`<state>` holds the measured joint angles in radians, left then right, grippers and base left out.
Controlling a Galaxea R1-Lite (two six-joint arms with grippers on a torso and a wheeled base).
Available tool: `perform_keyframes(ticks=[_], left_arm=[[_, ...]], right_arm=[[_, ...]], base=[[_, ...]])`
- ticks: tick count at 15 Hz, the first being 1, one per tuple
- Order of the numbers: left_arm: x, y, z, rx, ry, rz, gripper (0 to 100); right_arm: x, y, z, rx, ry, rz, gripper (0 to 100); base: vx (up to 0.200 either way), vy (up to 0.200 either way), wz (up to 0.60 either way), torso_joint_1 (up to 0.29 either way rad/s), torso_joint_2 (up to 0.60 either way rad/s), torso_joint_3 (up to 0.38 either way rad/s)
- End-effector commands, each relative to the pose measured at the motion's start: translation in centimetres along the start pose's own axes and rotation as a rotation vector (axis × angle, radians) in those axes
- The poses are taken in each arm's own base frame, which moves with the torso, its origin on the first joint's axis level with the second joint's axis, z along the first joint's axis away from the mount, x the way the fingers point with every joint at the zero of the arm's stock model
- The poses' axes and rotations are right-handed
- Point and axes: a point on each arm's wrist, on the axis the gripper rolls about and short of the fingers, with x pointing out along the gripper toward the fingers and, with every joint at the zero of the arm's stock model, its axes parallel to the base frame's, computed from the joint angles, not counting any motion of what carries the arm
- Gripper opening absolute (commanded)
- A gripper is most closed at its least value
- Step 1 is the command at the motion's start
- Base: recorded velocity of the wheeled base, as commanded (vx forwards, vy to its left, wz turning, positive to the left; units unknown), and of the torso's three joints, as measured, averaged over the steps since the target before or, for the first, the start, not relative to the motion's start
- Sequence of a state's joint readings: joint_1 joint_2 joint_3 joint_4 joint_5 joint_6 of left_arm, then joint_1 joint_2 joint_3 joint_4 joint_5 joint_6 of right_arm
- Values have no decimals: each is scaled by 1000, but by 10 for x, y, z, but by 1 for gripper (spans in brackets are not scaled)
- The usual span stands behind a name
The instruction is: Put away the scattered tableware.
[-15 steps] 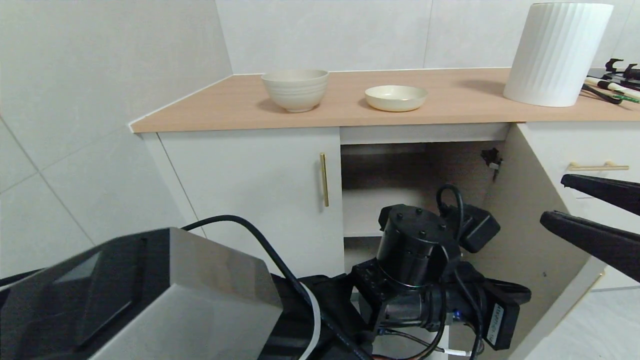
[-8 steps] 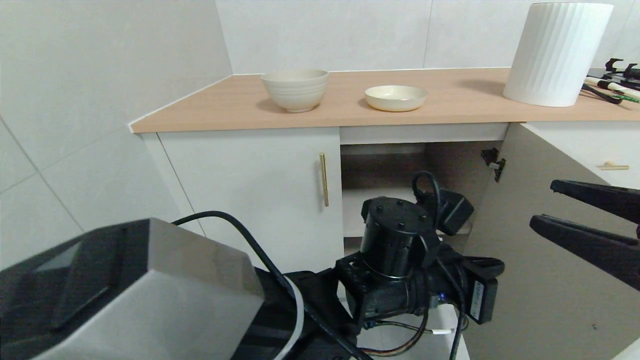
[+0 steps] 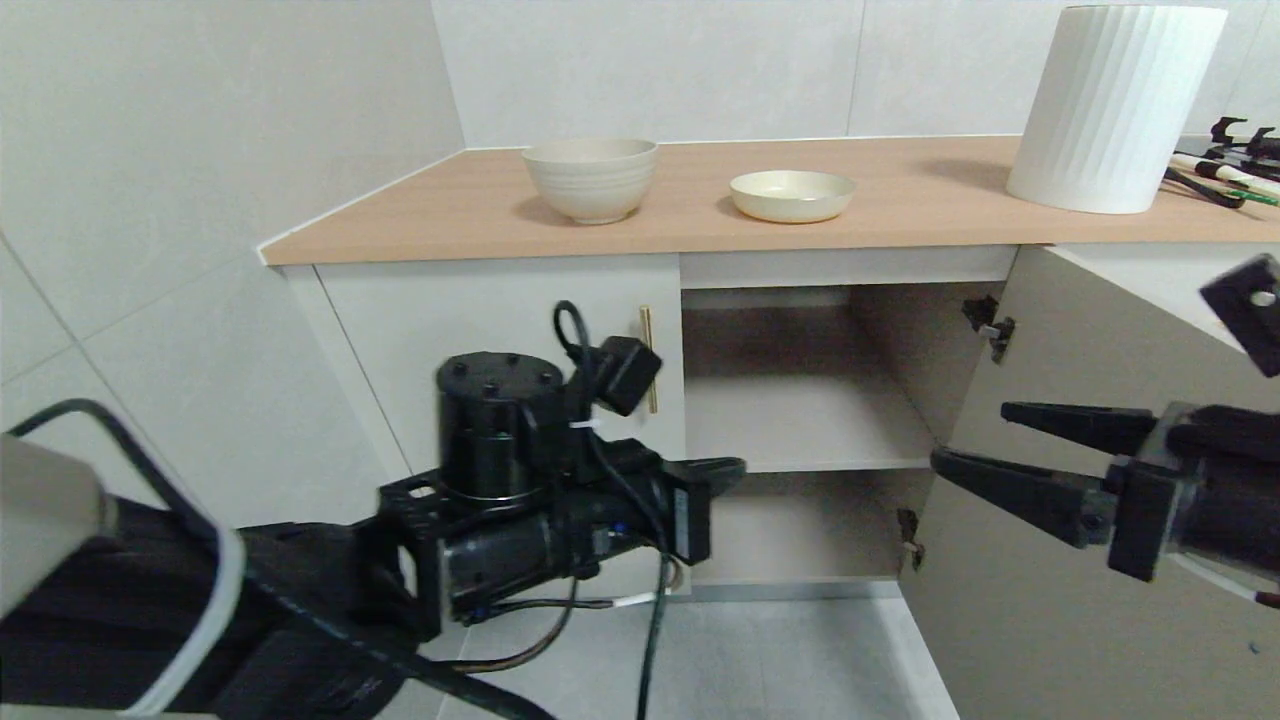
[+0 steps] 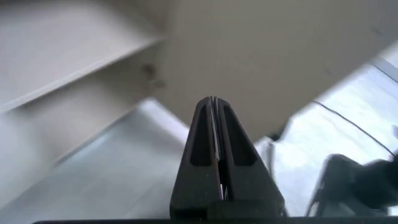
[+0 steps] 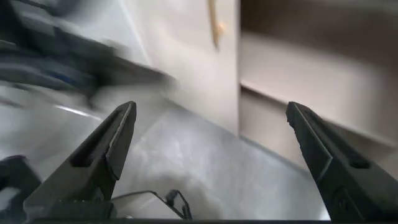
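Observation:
A beige ribbed bowl (image 3: 590, 178) and a shallow cream dish (image 3: 791, 195) stand apart on the wooden counter (image 3: 450, 215). Below them the cabinet is open, with a bare shelf (image 3: 800, 420) inside. My left gripper (image 3: 732, 466) is shut with nothing in it, low in front of the closed left door; its fingers (image 4: 212, 106) are pressed together. My right gripper (image 3: 968, 435) hangs open and holds nothing, level with the shelf at the right side of the opening. Its two fingers (image 5: 118, 134) are spread wide.
The right cabinet door (image 3: 1050, 560) stands swung out beside my right arm. The left door has a gold handle (image 3: 648, 360). A tall white ribbed container (image 3: 1115, 105) and some utensils (image 3: 1225, 172) sit at the counter's right end. Tiled floor (image 3: 780, 660) lies below.
My left arm has swung left, out of the cabinet opening to the front of the closed door. My right gripper has moved left toward the opening. The right door has swung wider.

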<state>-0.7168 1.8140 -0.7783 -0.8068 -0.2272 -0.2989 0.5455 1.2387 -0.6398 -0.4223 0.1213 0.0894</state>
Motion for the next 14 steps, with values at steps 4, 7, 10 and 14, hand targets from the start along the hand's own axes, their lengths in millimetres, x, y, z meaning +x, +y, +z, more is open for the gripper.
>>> perform_keyframes(ticks=[4,7,10,14], left_arm=[[-125,21,29,-9,-192,205,0],[-148,29,31,-24,-196,292,0],[-164,41,23,-53,-190,377,100],[-170,44,39,-52,-262,433,100]], right_arm=[[79,-23,8,45,127,-74,100],[81,-24,12,92,147,-88,100],[72,-23,15,96,129,-128,100],[75,-25,11,93,157,-207,100]], base=[[0,0,0,0,0,0],[0,0,0,0,0,0],[0,0,0,0,0,0],[0,0,0,0,0,0]])
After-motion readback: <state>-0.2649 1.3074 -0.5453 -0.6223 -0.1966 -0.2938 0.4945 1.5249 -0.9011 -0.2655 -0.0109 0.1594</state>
